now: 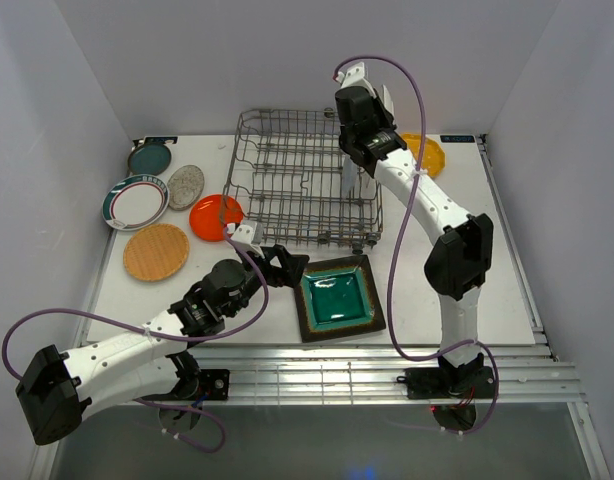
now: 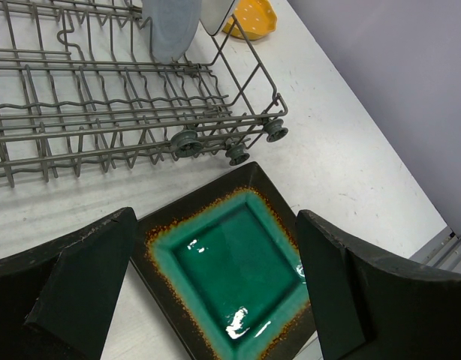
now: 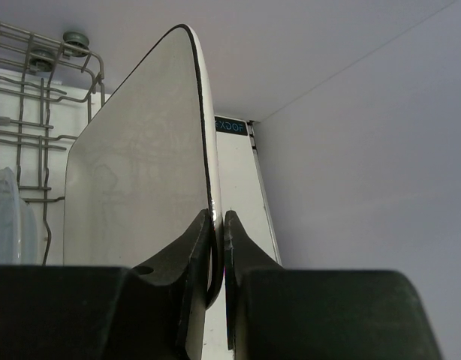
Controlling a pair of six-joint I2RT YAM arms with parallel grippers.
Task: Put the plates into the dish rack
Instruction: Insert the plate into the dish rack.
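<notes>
The grey wire dish rack [image 1: 297, 190] stands mid-table. My right gripper [image 1: 365, 160] is over its right end, shut on the edge of a white rectangular plate [image 3: 140, 165] held upright. A pale blue plate [image 1: 349, 183] stands in the rack beside it. My left gripper [image 1: 287, 266] is open and empty, low by the back-left corner of the dark square plate with a green centre [image 1: 339, 298], which lies flat in front of the rack. In the left wrist view the jaws [image 2: 214, 225] stand wide either side of this plate [image 2: 238, 270].
Left of the rack lie an orange plate [image 1: 215, 216], a wood-tone plate [image 1: 156, 251], a white teal-rimmed plate [image 1: 135, 202], a speckled grey plate [image 1: 186, 186] and a teal plate [image 1: 149, 157]. A yellow plate [image 1: 425, 155] lies behind the right arm. White walls enclose the table.
</notes>
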